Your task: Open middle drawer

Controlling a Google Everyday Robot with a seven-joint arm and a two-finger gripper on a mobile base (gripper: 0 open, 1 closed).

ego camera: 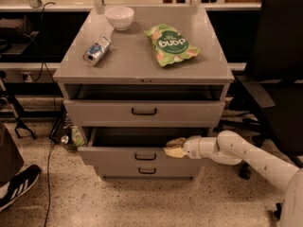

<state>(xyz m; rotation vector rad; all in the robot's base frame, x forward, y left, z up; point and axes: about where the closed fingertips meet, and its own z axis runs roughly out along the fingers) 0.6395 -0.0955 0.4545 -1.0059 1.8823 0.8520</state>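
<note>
The middle drawer (113, 156) is a grey front with a small dark bar handle (145, 157). It stands pulled out of the grey cabinet (137, 63), with a dark gap behind its front. My gripper (175, 148) sits at the top edge of that front, right of the handle, with the white arm (246, 155) reaching in from the right. The top drawer (142, 111) is slightly out. The bottom drawer (147, 170) is the narrowest front, set back underneath.
On the cabinet top lie a white bowl (119, 17), a tipped can (97, 50) and a green chip bag (171, 44). A black office chair (279, 79) stands close at the right. A person's shoe (16, 186) and cables lie on the floor at the left.
</note>
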